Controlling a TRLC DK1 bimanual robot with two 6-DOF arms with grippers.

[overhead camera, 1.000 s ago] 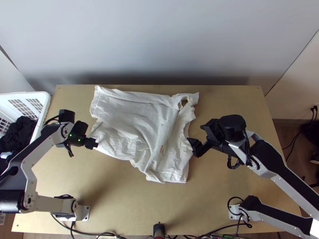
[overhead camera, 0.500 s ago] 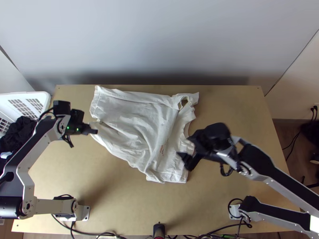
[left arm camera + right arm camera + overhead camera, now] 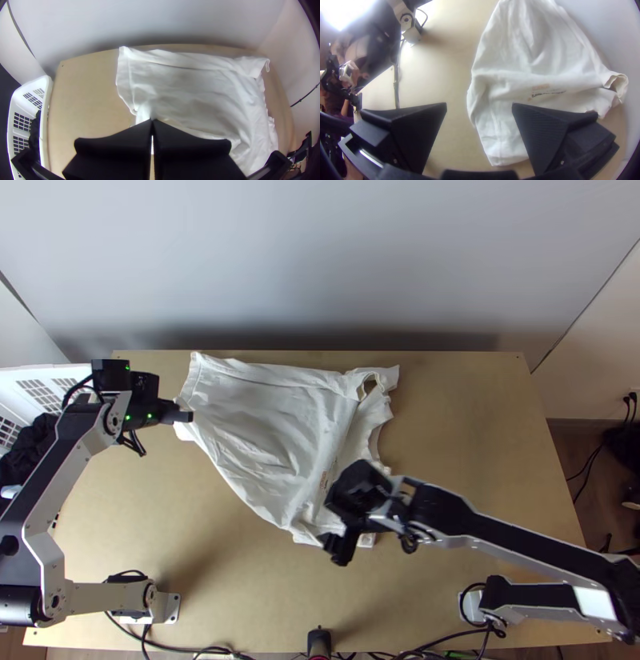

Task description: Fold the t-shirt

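One edge at a time: with left hand (image 3: 152, 121) clamped on t-shirt (image 3: 264, 420), creased and loosely spread across desk (image 3: 200, 532), and right hand (image 3: 479, 105) wide apart by near edge (image 3: 306, 534), align before closing, pinch shallowly, then raise evenly; avoid dragging slack.
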